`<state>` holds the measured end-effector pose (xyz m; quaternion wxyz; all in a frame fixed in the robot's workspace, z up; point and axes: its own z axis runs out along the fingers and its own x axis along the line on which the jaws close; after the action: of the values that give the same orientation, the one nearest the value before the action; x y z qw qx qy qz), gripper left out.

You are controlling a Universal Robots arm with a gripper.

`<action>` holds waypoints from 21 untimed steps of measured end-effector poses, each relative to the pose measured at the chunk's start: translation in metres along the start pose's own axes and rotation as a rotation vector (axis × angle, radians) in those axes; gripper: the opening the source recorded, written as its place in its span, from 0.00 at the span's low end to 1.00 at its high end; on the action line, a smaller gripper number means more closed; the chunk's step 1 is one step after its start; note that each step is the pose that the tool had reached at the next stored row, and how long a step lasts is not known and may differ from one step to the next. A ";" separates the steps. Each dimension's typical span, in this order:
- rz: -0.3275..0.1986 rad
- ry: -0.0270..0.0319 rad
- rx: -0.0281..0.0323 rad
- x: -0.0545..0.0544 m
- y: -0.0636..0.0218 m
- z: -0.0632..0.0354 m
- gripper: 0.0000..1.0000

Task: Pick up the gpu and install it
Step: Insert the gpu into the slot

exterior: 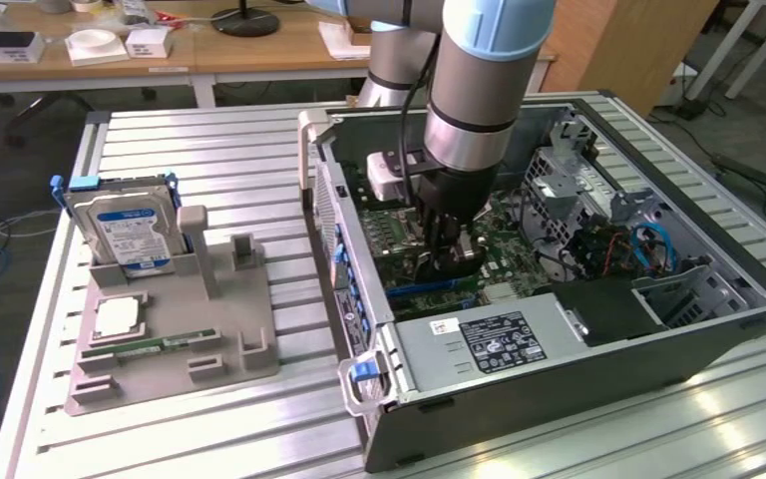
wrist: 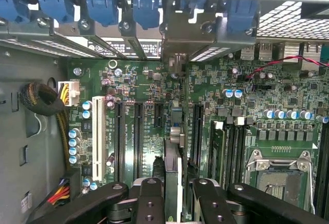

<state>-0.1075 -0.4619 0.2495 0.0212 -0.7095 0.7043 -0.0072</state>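
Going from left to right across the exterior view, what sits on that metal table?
Hard drive standing in the grey holder → robot arm's gripper reaching down over the green board inside the open computer case → drive cage at the case's right end.

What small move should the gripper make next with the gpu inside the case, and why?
Probably a slow, straight press down toward the motherboard. The gripper holds the gpu edge-on over the expansion slots, its bracket end toward the case's rear openings, but whether the card has seated cannot be told.
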 end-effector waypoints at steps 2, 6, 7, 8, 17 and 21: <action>0.000 0.0002 -0.0002 0.000 0.0001 0.0005 0.26; 0.000 0.0002 -0.0003 0.000 0.0001 0.0006 0.26; 0.000 0.0003 -0.0003 0.000 0.0001 0.0006 0.26; 0.000 0.0003 -0.0003 0.000 0.0001 0.0007 0.26; 0.000 0.0003 -0.0004 0.000 0.0002 0.0014 0.26; 0.001 0.0004 -0.0004 0.000 0.0001 0.0016 0.26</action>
<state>-0.1076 -0.4623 0.2479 0.0209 -0.7092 0.7047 -0.0072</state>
